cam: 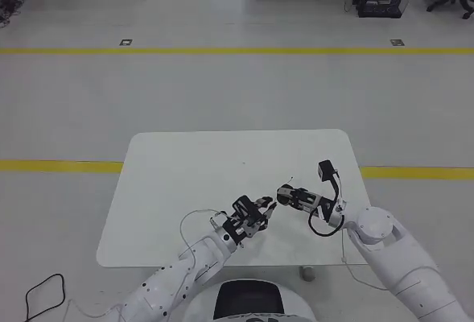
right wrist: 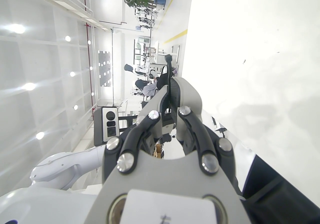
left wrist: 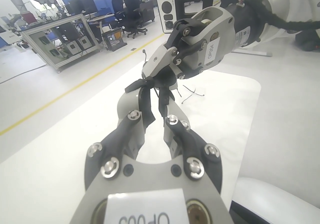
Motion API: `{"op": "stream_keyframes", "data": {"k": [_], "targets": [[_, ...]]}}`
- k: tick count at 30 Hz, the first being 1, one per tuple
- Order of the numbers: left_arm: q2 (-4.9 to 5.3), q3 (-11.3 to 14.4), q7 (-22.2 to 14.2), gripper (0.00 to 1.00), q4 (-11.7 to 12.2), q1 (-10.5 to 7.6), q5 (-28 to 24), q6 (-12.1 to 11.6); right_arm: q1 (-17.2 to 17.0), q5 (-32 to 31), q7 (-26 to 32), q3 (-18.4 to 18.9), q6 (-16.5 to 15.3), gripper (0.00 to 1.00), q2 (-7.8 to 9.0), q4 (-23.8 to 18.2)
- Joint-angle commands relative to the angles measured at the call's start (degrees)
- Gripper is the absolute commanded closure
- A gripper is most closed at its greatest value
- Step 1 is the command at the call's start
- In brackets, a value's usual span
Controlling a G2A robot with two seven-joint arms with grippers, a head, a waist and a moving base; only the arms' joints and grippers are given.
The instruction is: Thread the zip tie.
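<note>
Two claws nose to nose over the table, zip tie in the right one

The right claw (right wrist: 170, 91) is clamped tight on the black zip tie (right wrist: 169, 60) - the strap sits pinched between its pads and the end with the little head pokes out past the tips. It's held up in the air above the near part of the white table (cam: 220, 161), not touching it. The left claw (left wrist: 153, 90) is right up against the right claw, tip to tip, and a thin black strand runs down from where they meet. Honestly can't tell if the left claw has actually got a grip on anything - the view is too cluttered with black at that spot.
</note>
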Motion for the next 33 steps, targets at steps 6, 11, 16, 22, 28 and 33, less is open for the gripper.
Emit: {"op": "stream_keyframes", "data": {"k": [6, 11, 16, 22, 28, 33], "targets": [[-0.06, 0.1, 0.0, 0.95, 0.1, -0.16, 0.1, -0.1, -0.3, -0.5, 0.4, 0.3, -0.1, 1.0, -0.15, -0.1], [-0.08, 0.2, -0.2, 0.94, 0.1, -0.2, 0.2, -0.1, -0.4, -1.0, 0.9, 0.5, -0.1, 1.0, -0.23, -0.4], [-0.12, 0.3, -0.4, 0.92, 0.0, -0.18, 0.2, -0.1, -0.5, -1.8, 1.5, 0.5, -0.2, 1.0, -0.31, -0.8], [-0.15, 0.4, -0.5, 0.94, 0.0, -0.25, 0.2, -0.2, -0.6, -2.1, 1.6, 0.7, -0.2, 1.0, -0.43, -0.8], [-0.19, 0.4, -0.6, 1.0, 0.1, -0.32, 0.0, -0.4, -0.6, -2.2, 1.8, 0.8, 0.0, 1.0, -0.58, -0.8], [-0.17, 0.3, -0.4, 1.0, 0.4, -0.32, -0.3, -0.8, -0.4, -1.9, 1.7, 0.8, 0.5, 0.0, -0.75, -0.5]]}}
